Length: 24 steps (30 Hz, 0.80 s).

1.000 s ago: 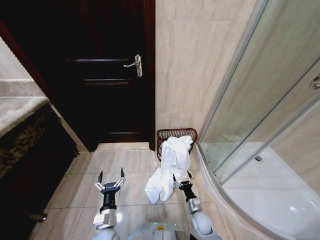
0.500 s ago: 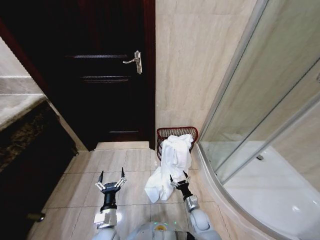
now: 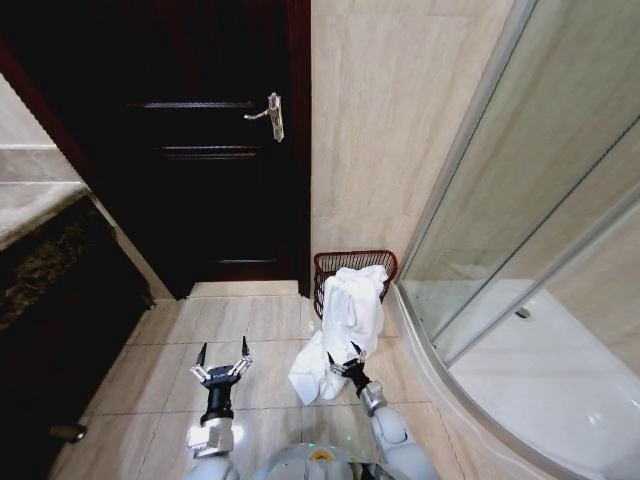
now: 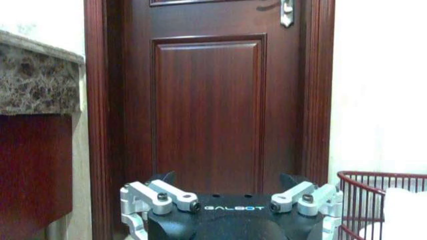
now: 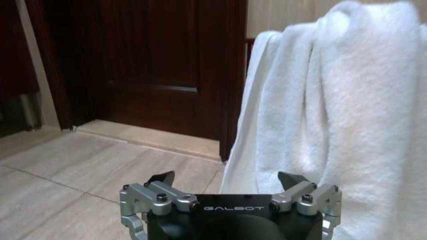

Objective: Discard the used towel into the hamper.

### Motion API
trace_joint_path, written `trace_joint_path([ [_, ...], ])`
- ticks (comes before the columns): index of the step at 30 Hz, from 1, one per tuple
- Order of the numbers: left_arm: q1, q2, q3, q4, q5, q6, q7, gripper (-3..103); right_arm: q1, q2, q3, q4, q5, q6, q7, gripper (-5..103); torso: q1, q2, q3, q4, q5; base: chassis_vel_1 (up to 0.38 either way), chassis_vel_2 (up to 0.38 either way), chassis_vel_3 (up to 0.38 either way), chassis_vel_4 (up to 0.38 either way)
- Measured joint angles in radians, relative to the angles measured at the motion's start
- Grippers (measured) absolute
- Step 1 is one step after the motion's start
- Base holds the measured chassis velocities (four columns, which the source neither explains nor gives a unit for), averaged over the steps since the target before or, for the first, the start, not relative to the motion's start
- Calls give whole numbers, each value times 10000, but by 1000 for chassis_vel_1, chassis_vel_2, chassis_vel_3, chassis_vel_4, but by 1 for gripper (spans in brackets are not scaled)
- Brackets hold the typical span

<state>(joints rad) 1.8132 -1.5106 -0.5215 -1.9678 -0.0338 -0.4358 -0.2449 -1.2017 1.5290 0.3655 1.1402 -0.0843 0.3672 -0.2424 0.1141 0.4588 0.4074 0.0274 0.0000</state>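
Observation:
The used towel [image 3: 348, 312], white and thick, hangs over the front rim of the hamper [image 3: 328, 266] and trails down onto the tiled floor. The hamper, a dark red wire basket, stands against the wall between the door and the shower. My right gripper [image 3: 345, 361] is open, low at the towel's floor end, with nothing between its fingers. In the right wrist view the towel [image 5: 333, 105] hangs just beyond the open right gripper [image 5: 227, 179]. My left gripper [image 3: 222, 357] hovers open over the floor, left of the towel. The left wrist view shows the hamper [image 4: 360, 192] off to one side.
A dark wooden door [image 3: 200, 190] with a metal handle [image 3: 272, 113] stands shut to the left of the hamper. A curved glass shower enclosure [image 3: 500, 260] bounds the right side. A stone-topped dark vanity [image 3: 60, 280] lines the left. Open floor tiles [image 3: 240, 320] lie between.
My right gripper has shifted left, closer to the towel's lower end, still open. The camera has tilted slightly. The towel and left gripper have not moved.

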Motion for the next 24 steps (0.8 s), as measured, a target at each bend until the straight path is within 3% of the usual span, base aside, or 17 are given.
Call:
trace_joint_path([
  [12, -49, 113, -153, 196, -220, -75, -32, 100, 857, 299, -7, -1583, -512, 193, 45, 100, -139, -395, -257, -1, -1, 0, 0, 0, 0],
  [16, -192, 170, -240, 335, -353, -150, -144, 100, 1821, 702, 40, -3312, -718, 140, 659, 100, -229, -609, -378, -2, -2, 0, 0, 0, 0],
  [24, -259, 143, -228, 243, -225, 13, -285, 100, 2783, 809, 105, -4978, -700, -53, 1708, 100, -240, -629, -380, -1, 0, 0, 0, 0, 0],
])
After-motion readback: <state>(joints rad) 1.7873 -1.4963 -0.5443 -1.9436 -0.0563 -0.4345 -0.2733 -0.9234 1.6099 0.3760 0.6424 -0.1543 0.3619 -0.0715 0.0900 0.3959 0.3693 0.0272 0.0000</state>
